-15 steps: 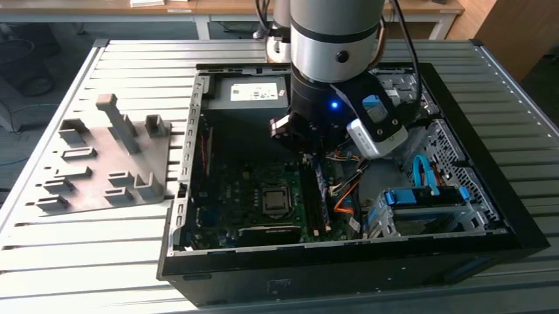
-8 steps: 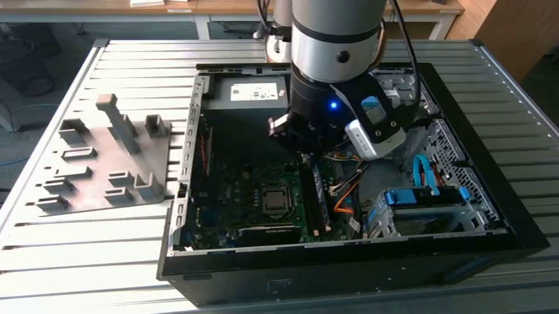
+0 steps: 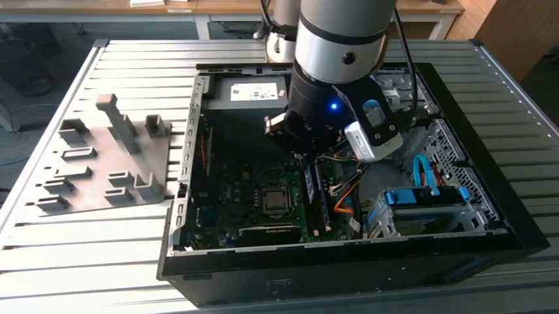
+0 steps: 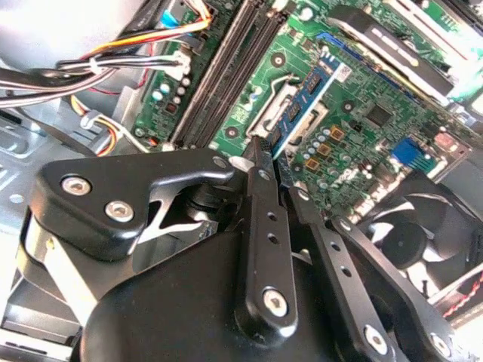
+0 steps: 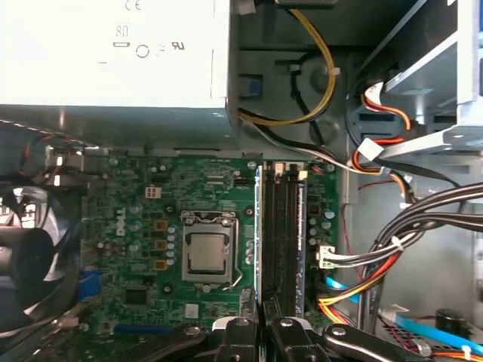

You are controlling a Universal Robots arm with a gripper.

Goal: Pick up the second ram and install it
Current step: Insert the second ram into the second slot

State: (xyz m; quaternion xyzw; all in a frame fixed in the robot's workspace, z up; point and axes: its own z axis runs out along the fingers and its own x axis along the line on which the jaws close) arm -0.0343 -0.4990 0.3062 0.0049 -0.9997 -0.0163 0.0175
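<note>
- Second wrist view: the pincer [image 4: 272,154] is hanging tip-down over the green motherboard [image 4: 362,113], with its two black fingers [image 4: 264,226] brought almost together. A long blue stick with dark chips is reaching out from between the tips. I am judging this to be the second ram [image 4: 278,161], seen from its broad side and being clamped, with much of it exposed.
- Handling, as a judgement: the stick is reading as light, thin and rigid, with delicate contacts along one long edge. It is best gripped across its flat faces near mid-length and kept square to the slot, since a tilt risks jamming it.
- First wrist view: the fingertips are lining up with the long black memory slots [image 5: 279,234]. These are lying between the processor socket [image 5: 207,253] and a bundle of cables [image 5: 377,256]. Whether any slot is already filled, I cannot tell. The pale power supply [image 5: 113,53] is sitting beyond the slots' far end.
- Exterior view: the arm [image 3: 341,39] is reaching down into the open computer case [image 3: 349,275], which is lying on the slatted bench [image 3: 88,261]. The case is holding the motherboard, the power supply and a blue-trimmed drive cage [image 3: 428,199]. A grey fixture [image 3: 105,163] is standing on the bench just beside the case, at the exterior view's left, well apart from the pincer.
</note>
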